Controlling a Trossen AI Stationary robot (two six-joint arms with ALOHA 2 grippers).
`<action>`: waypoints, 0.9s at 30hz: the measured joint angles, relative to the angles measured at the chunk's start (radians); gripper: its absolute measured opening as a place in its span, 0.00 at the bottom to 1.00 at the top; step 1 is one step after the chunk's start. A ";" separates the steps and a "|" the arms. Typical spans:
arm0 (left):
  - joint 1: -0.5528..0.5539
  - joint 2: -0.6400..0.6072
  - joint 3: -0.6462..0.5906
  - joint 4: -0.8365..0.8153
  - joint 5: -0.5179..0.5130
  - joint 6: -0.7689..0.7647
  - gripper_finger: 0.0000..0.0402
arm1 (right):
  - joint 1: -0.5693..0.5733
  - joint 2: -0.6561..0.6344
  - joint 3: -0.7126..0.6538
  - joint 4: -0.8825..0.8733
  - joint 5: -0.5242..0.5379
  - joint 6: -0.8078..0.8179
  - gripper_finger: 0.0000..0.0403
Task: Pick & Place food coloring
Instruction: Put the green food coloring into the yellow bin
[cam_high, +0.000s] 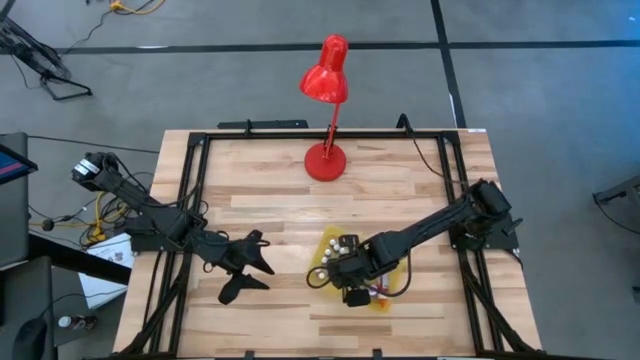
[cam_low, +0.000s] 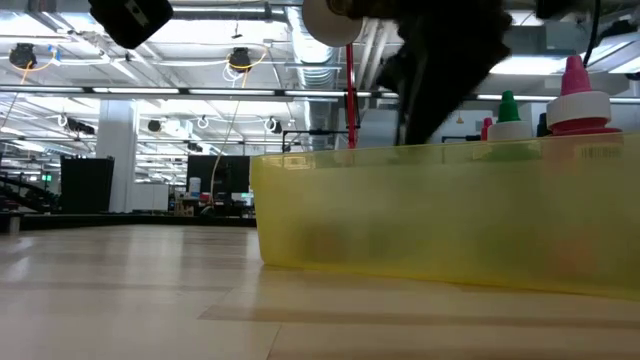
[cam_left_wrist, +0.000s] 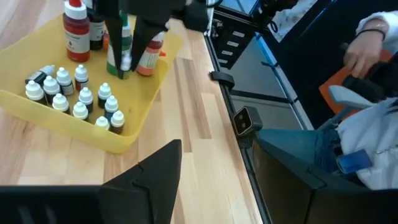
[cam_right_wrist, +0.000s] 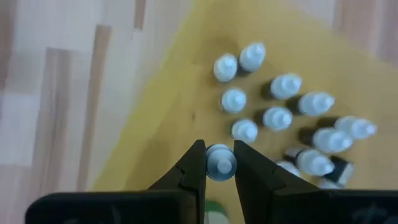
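Right pincer (cam_right_wrist: 219, 163) grips a green food-coloring bottle (cam_left_wrist: 123, 46) over the yellow tray (cam_left_wrist: 134, 134).

Food coloring bottles (cam_left_wrist: 81, 99) (white-capped) in yellow tray (cam_left_wrist: 134, 118)

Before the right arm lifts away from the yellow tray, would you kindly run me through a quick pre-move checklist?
1. Right gripper shut on a white-capped bottle: ok.
2. That bottle is centred between the fingers: ok in the right wrist view.
3. Neighbouring small bottles stand apart from the gripper: ok, though the nearest is close.
4. Tall bottles in the yellow tray are upright: ok.
5. Left gripper is raised above the table left of the tray, out of the way: ok.
6. Held bottle's contents colour: cannot tell.
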 joint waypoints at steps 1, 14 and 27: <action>-0.002 0.000 0.000 0.001 -0.005 -0.005 0.47 | 0.000 -0.009 -0.029 0.022 -0.009 0.003 0.13; -0.004 0.001 0.000 0.001 -0.047 -0.021 0.47 | 0.038 0.003 -0.095 0.135 -0.002 0.032 0.14; -0.003 0.001 0.000 0.001 -0.056 -0.018 0.47 | 0.032 0.003 -0.096 0.162 0.017 0.133 0.16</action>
